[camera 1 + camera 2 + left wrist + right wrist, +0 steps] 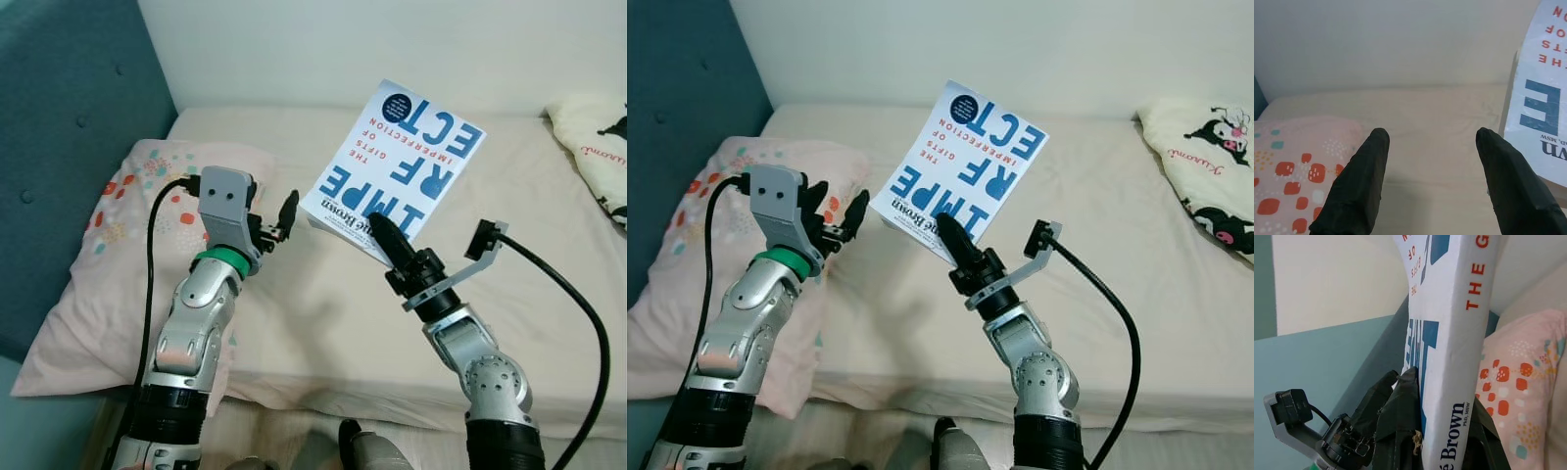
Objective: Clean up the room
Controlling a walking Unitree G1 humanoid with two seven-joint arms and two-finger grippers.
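I see the bed point(323, 323) spread under both arms, with a dotted pillow point(108, 255) below my left gripper point(277, 223), whose fingers gape wide just beside the book point(392, 162). My right gripper point(380, 231) clamps the book's lower corner, holding it tilted above the mattress.

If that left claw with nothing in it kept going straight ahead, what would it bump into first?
Probably the wall; the left gripper, jaws open, points between pillow and book. Depth is unclear.
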